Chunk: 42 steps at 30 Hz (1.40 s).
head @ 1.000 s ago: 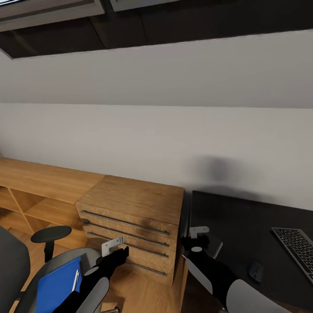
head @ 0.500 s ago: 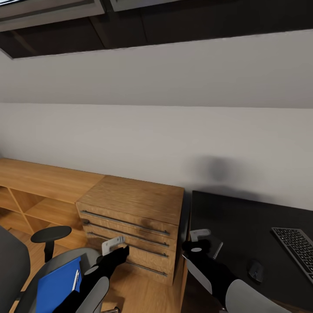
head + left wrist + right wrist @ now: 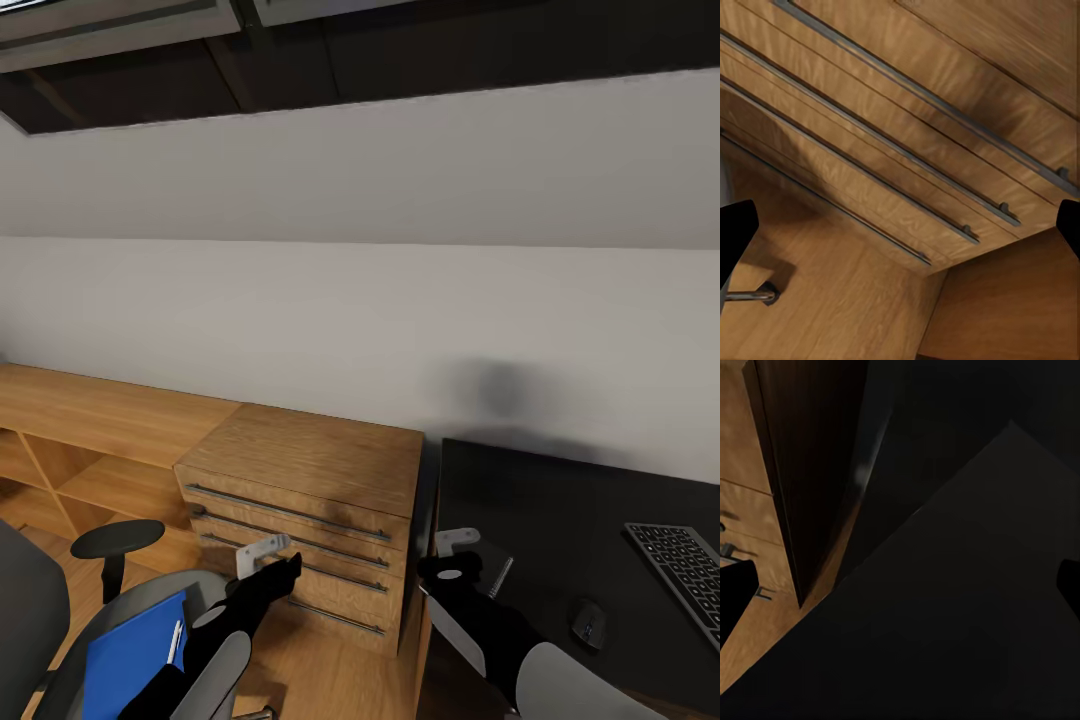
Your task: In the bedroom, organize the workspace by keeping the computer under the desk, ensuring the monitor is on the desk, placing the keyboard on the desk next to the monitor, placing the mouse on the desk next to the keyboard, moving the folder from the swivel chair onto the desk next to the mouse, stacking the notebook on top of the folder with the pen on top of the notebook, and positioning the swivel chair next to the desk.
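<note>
Folder (image 3: 130, 655) one, pen (image 3: 176, 645) one, keyboard (image 3: 685, 572) one, mouse (image 3: 588, 625) one

Both black-and-white arms are reaching forward, the left gripper (image 3: 268, 553) and right gripper (image 3: 457, 545) each holding fingers spread wide, gripping nothing.

The head camera looks forward and slightly down at a white wall (image 3: 360, 300), with a wooden drawer chest (image 3: 305, 500) at centre and a dark desk (image 3: 590, 520) to the right. The left wrist camera sits close to the same drawer chest (image 3: 892, 135), facing its fronts. The right wrist camera looks down close over the desk (image 3: 967, 615), with the chest's (image 3: 739, 502) edge beside it.
</note>
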Tool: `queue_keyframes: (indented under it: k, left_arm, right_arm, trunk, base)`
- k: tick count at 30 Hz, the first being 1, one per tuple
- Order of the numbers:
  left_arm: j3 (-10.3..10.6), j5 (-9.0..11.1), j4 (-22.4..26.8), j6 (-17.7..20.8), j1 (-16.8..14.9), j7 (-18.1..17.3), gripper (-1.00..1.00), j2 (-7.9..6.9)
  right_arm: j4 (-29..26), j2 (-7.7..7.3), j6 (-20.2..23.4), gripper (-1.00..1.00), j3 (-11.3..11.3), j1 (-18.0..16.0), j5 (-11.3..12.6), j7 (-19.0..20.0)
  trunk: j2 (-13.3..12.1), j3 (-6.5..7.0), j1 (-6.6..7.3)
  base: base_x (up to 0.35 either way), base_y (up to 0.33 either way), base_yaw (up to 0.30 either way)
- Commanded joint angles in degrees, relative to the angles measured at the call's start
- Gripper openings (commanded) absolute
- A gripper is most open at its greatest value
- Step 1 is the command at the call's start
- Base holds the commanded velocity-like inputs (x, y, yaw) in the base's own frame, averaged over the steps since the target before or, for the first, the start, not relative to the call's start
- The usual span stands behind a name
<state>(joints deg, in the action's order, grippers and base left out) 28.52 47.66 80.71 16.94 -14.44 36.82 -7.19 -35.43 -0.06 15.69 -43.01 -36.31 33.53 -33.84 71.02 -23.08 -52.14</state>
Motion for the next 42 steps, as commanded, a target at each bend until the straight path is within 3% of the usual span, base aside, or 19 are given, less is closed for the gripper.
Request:
queue_keyframes:
  k: [1, 16, 42]
  left_arm:
    - [0.1, 0.3, 0.2, 0.1, -0.1, 0.4, 1.00, -0.04]
    - [0.1, 0.4, 0.3, 0.2, -0.1, 0.5, 1.00, -0.01]
    - [0.0, 0.5, 0.0, 0.2, -0.1, 0.4, 1.00, -0.19]
  right_arm:
    - [-0.1, -0.04, 0.4, 1.00, -0.3, -0.1, 0.2, -0.4]
    - [-0.1, -0.07, 0.4, 1.00, -0.2, -0.1, 0.2, -0.4]
    - [-0.1, -0.08, 0.4, 1.00, -0.2, -0.1, 0.2, -0.4]
  trunk:
    - [0.4, -0.25, -0.22]
    - [6.5, -2.94, -3.52]
    - [6.5, -2.94, -3.52]
  base:
    - [0.000, 0.000, 0.000]
    - [0.000, 0.000, 0.000]
    - [-0.042, 0.000, 0.000]
